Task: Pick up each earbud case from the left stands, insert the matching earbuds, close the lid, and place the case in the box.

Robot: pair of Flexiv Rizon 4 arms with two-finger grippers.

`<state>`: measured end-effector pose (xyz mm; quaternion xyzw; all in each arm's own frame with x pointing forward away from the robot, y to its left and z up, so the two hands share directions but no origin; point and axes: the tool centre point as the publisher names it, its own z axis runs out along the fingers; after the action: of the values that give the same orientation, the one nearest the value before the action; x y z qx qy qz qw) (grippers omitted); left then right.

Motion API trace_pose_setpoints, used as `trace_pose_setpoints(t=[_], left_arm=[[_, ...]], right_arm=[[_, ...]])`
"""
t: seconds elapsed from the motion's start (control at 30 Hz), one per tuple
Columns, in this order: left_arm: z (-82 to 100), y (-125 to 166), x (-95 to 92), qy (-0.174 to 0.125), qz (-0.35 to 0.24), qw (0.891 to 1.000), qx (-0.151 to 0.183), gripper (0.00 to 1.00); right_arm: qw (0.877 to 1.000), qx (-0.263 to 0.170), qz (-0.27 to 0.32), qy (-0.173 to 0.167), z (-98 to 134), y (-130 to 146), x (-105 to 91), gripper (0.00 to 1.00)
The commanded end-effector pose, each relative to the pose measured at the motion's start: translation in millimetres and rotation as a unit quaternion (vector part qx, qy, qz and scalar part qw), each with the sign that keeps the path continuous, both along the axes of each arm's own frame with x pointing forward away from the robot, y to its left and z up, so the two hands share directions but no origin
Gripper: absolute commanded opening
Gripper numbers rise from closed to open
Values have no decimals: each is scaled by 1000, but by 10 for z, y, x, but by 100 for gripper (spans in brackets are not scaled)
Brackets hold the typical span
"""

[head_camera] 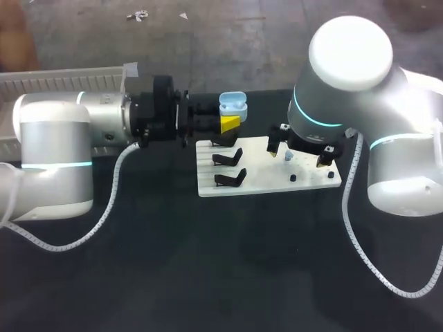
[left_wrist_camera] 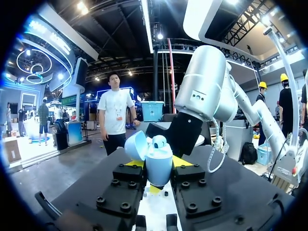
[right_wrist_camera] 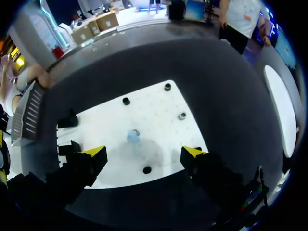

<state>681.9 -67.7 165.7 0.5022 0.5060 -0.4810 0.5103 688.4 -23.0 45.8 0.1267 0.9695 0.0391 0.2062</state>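
Dark table (head_camera: 208, 270), white board (head_camera: 266, 176); case (head_camera: 232, 104) seemingly open.

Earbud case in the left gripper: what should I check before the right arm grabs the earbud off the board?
1. Left gripper shut on the earbud case: ok, a yellow tip on each side.
2. Lid open: ok, tipped back.
3. Right gripper open: ok, fingers wide apart.
4. Earbud on the white board, under the right gripper: ok, slightly ahead of the fingers' midline.
5. Earbud colour matches the case: ok, both light blue.
6. Free slot in the case: cannot tell.
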Motion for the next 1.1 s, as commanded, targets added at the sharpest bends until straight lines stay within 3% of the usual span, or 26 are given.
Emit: trace_pose_setpoints(t=[0.03,0.27,0.33,0.47,0.57,1.0,1.1], left_arm=[[43,88,-56,0,10,1000,4,0],[59,104,-66,1,14,1000,6,0],[59,104,-66,1,14,1000,6,0],[59,104,-66,1,14,1000,6,0],[59,104,-66,1,14,1000,6,0],[59,104,-66,1,14,1000,6,0],[59,104,-66,1,14,1000,6,0]], right_arm=[[1000,-4,0,9,-55,49,77,100],[999,-19,-20,25,-106,36,114,95],[999,-22,-23,28,-114,34,120,85],[999,-22,-28,30,-125,43,137,77],[999,-21,-33,32,-139,50,155,65],[998,-10,-54,39,-166,63,228,49],[997,-5,-59,40,-176,60,238,49]])
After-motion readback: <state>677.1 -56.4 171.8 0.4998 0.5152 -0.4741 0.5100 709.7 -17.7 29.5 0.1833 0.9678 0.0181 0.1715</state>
